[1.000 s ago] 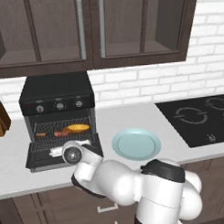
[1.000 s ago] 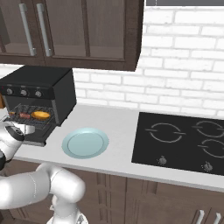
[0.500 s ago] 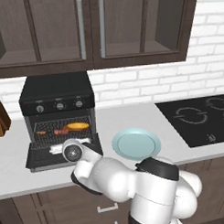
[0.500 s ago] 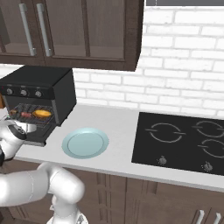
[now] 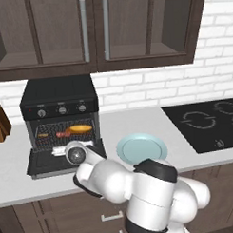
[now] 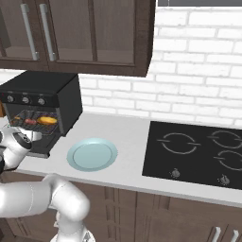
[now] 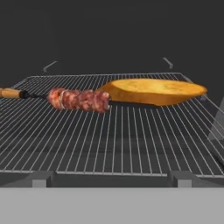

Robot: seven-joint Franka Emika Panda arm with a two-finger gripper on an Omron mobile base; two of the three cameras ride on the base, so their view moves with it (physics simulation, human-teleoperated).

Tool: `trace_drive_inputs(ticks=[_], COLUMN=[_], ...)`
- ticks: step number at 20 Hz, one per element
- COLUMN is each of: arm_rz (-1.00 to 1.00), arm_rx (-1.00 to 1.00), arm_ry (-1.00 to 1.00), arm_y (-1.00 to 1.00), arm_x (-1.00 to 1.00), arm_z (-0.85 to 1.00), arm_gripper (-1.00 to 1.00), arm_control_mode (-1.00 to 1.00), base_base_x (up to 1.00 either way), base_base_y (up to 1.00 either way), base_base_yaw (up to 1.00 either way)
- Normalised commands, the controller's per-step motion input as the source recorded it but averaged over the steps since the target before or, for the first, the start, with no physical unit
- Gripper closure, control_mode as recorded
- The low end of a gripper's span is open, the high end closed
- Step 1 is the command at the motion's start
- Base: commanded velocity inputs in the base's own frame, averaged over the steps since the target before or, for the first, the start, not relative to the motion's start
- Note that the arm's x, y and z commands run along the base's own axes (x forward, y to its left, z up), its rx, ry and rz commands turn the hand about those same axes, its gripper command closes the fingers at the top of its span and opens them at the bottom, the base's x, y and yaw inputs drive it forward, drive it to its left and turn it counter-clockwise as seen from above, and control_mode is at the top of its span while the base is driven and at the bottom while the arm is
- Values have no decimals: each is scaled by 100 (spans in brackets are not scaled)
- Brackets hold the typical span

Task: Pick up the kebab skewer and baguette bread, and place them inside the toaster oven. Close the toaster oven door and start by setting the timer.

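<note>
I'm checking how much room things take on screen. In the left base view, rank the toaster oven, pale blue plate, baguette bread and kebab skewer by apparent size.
1. toaster oven
2. pale blue plate
3. baguette bread
4. kebab skewer

The last two look nearly alike, so their order is unsure.

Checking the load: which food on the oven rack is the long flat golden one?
The baguette bread, golden and smooth; the kebab skewer beside it is a stick of red-brown chunks.

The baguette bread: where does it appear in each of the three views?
Left base view: baguette bread inside the open toaster oven, left of centre.
Right base view: at the far left, on the wire rack.
Hand view: upper right.
Shared landmark: the kebab skewer beside it.
</note>
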Motion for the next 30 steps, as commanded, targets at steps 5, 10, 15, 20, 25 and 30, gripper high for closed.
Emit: trace_drive_inputs(ticks=[5,10,15,20,25,30], arm_rz=[0,0,0,0,0,0], arm_rx=[1,0,0,0,0,0], arm_ry=[0,0,0,0,0,0], arm_y=[0,0,0,0,0,0], arm_x=[30,28,32,33,26,13], arm_z=[0,0,0,0,0,0], arm_gripper=[-100,-100,-100,-100,-100,-100], arm_control_mode=[-100,-100,-100,-100,-100,-100], base_base_x=[0,0,0,0,0,0], base_base_y=[0,0,0,0,0,0], base_base_yaw=[0,0,0,0,0,0])
